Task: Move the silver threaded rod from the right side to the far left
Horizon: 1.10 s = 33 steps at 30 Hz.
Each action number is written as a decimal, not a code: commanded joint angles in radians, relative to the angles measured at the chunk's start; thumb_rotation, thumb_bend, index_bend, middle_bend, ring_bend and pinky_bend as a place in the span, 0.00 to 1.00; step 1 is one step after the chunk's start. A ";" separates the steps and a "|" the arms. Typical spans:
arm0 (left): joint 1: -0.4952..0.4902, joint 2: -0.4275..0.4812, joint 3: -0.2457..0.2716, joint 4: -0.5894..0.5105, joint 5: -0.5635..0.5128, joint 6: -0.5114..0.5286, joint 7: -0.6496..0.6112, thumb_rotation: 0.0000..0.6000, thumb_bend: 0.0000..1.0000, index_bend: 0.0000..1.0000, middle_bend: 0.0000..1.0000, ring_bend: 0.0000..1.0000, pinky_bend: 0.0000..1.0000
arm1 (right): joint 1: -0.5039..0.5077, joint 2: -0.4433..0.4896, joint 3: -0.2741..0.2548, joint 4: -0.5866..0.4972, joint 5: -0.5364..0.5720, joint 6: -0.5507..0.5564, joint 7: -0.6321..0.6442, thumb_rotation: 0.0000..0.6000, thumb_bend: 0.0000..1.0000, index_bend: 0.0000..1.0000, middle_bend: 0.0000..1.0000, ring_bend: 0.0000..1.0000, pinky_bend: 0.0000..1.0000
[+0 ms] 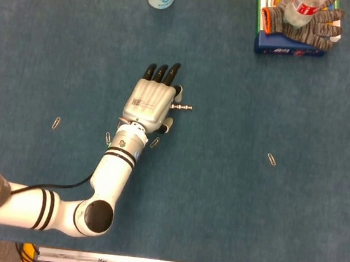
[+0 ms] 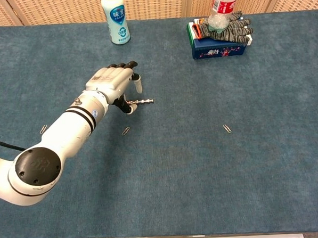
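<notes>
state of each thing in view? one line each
left hand: over one end of the rod, grip unclear
silver threaded rod: lying flat on the table
white bottle: upright, capped
clear bottle: upright on the glove
grey glove: draped over the blue box
right hand: not in view

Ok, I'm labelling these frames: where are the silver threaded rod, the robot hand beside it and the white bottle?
silver threaded rod (image 2: 143, 102), chest view, middle of the shaft.
left robot hand (image 1: 149, 105), head view, back of the hand.
white bottle (image 2: 116, 22), chest view, on its label.
</notes>
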 commanded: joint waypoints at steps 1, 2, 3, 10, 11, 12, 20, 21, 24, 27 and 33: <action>-0.003 -0.007 0.000 0.010 -0.003 -0.001 0.001 1.00 0.31 0.36 0.00 0.00 0.00 | -0.002 0.002 0.000 0.000 0.001 0.002 0.002 1.00 0.17 0.22 0.11 0.00 0.00; -0.004 -0.009 -0.001 0.014 -0.006 -0.001 0.002 1.00 0.31 0.36 0.00 0.00 0.00 | -0.003 0.003 0.000 -0.001 0.001 0.004 0.003 1.00 0.17 0.22 0.11 0.00 0.00; -0.006 -0.012 -0.002 0.019 -0.009 -0.001 0.004 1.00 0.31 0.36 0.00 0.00 0.00 | -0.005 0.004 0.000 0.000 0.002 0.005 0.005 1.00 0.17 0.22 0.11 0.00 0.00; -0.017 -0.036 -0.012 0.064 -0.030 -0.005 0.012 1.00 0.30 0.37 0.00 0.00 0.00 | -0.007 0.003 0.001 0.007 0.005 0.004 0.017 1.00 0.17 0.22 0.11 0.00 0.00; -0.017 -0.039 -0.014 0.070 -0.032 -0.006 0.011 1.00 0.31 0.37 0.00 0.00 0.00 | -0.007 0.002 0.001 0.008 0.005 0.004 0.017 1.00 0.17 0.22 0.11 0.00 0.00; -0.018 -0.042 -0.015 0.077 -0.034 -0.008 0.010 1.00 0.31 0.37 0.00 0.00 0.00 | -0.007 0.002 0.001 0.009 0.005 0.003 0.018 1.00 0.17 0.22 0.11 0.00 0.00; -0.020 -0.056 -0.021 0.115 -0.050 -0.014 0.011 1.00 0.31 0.37 0.00 0.00 0.00 | -0.008 0.001 0.002 0.013 0.009 0.001 0.022 1.00 0.17 0.22 0.11 0.00 0.00; -0.020 -0.057 -0.023 0.118 -0.052 -0.014 0.012 1.00 0.31 0.37 0.00 0.00 0.00 | -0.008 0.001 0.002 0.014 0.010 0.001 0.023 1.00 0.17 0.22 0.11 0.00 0.00; -0.022 -0.062 -0.026 0.129 -0.058 -0.014 0.015 1.00 0.31 0.38 0.00 0.00 0.00 | -0.009 0.002 0.003 0.015 0.011 0.000 0.026 1.00 0.17 0.23 0.11 0.00 0.00; -0.023 -0.068 -0.030 0.139 -0.064 -0.016 0.016 1.00 0.31 0.38 0.00 0.00 0.00 | -0.009 0.002 0.004 0.016 0.011 0.001 0.029 1.00 0.17 0.23 0.11 0.00 0.00; -0.021 -0.075 -0.033 0.154 -0.058 -0.023 0.005 1.00 0.23 0.40 0.00 0.00 0.00 | -0.012 0.004 0.008 0.020 0.018 0.002 0.037 1.00 0.17 0.23 0.11 0.00 0.00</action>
